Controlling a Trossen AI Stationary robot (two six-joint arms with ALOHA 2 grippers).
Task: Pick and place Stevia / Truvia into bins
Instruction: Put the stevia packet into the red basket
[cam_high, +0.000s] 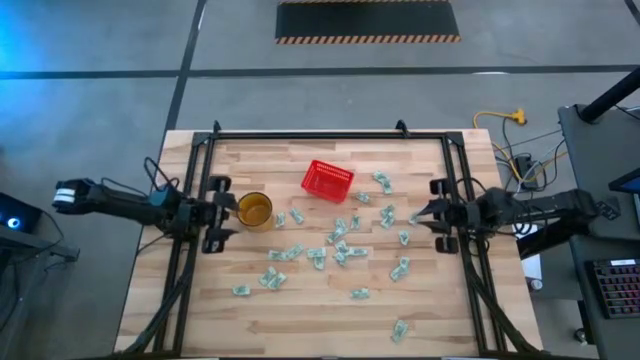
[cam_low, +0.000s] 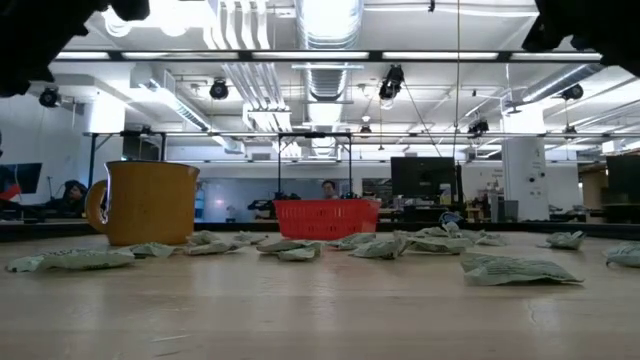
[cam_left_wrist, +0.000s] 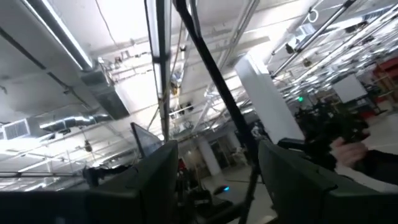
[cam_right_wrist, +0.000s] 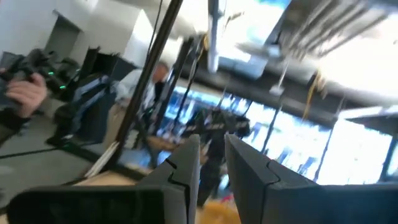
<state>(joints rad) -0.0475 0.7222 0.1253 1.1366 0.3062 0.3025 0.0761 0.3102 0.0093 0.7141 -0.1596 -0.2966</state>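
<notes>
Several pale green and white Stevia sachets (cam_high: 340, 245) lie flat and scattered over the middle and right of the wooden table; in the low view they show as crumpled packets (cam_low: 510, 268). The red latticed basket (cam_high: 327, 180) stands on the table at the far middle (cam_low: 326, 218). My left gripper (cam_high: 218, 212) hovers at the table's left side beside the mug, pointing up and away from the table, its fingers half open (cam_left_wrist: 217, 180) and empty. My right gripper (cam_high: 432, 214) hovers at the right side, a narrow empty gap between its fingers (cam_right_wrist: 212, 171).
A yellow mug (cam_high: 254, 210) (cam_low: 145, 203) stands just right of my left gripper, left of the basket. Black frame rails (cam_high: 330, 137) run along the far edge and both sides of the table. A person's hand (cam_right_wrist: 25, 93) shows beyond the table.
</notes>
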